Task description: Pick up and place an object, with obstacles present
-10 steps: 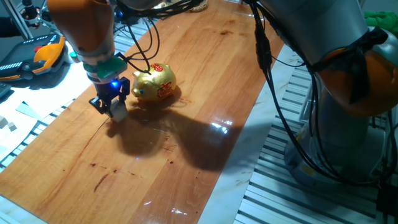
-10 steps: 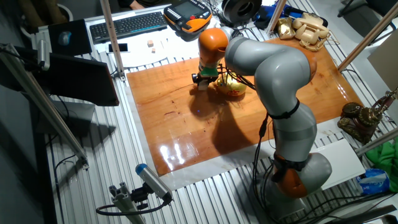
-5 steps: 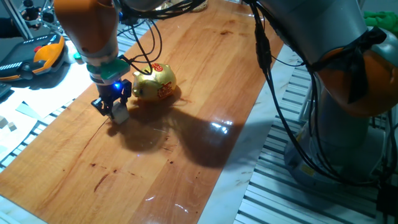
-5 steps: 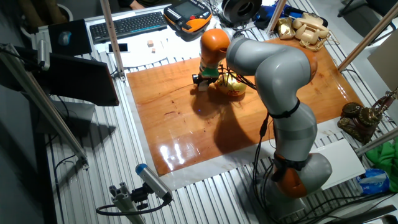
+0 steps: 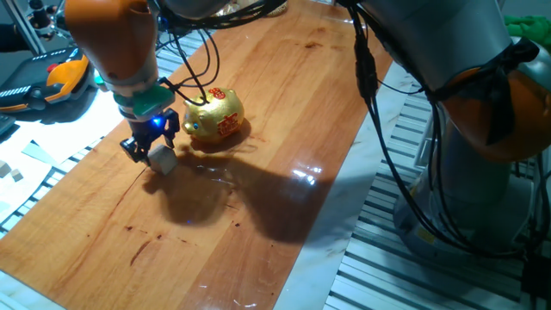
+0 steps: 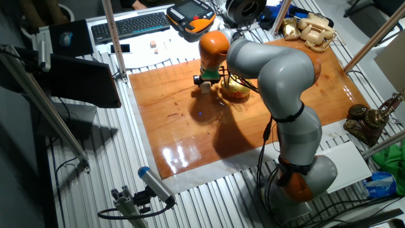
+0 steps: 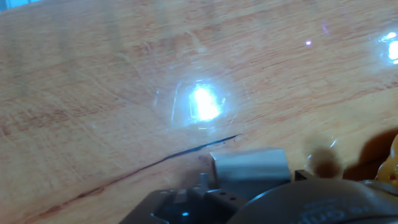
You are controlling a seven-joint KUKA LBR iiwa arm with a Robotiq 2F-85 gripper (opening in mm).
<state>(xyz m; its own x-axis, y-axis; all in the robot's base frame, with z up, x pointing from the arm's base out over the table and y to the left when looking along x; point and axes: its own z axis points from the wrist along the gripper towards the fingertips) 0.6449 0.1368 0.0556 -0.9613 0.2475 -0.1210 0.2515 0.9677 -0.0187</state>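
Glare on tabletop (image 7: 202, 102), hand view seemingly blurred

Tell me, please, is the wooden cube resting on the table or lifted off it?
Resting: the cube sits on the table under the opening tool.

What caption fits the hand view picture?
End effector opening over the small pale cube on the shiny wooden table.

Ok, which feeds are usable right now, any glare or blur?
Hand view: soft focus, bright glare spot on the tabletop, cube blurred. One fixed view: sharp, tool and piggy bank clear, arm shadow beside them. The other fixed view: sharp but distant, glare near the table's front.
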